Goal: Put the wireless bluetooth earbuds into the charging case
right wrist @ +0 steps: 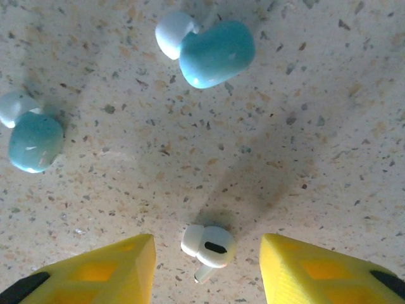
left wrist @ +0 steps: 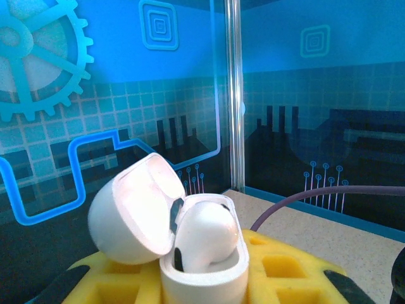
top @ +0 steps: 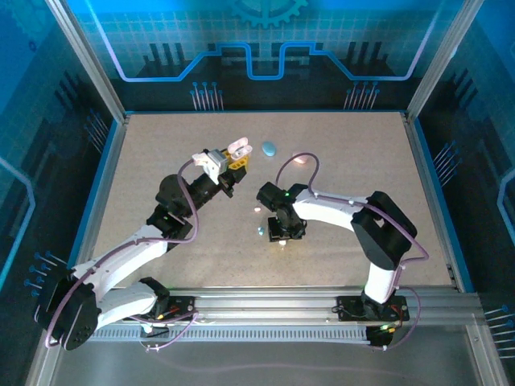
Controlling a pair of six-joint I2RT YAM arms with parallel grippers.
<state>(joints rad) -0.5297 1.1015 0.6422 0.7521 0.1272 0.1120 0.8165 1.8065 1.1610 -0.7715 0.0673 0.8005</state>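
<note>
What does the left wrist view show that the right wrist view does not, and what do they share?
Left wrist view: an open white case gripped between the fingers, one earbud seated inside. Right wrist view: two blue earbuds and a loose white earbud lying on the table, between spread fingers. Both: yellow fingers and the speckled table.
</note>
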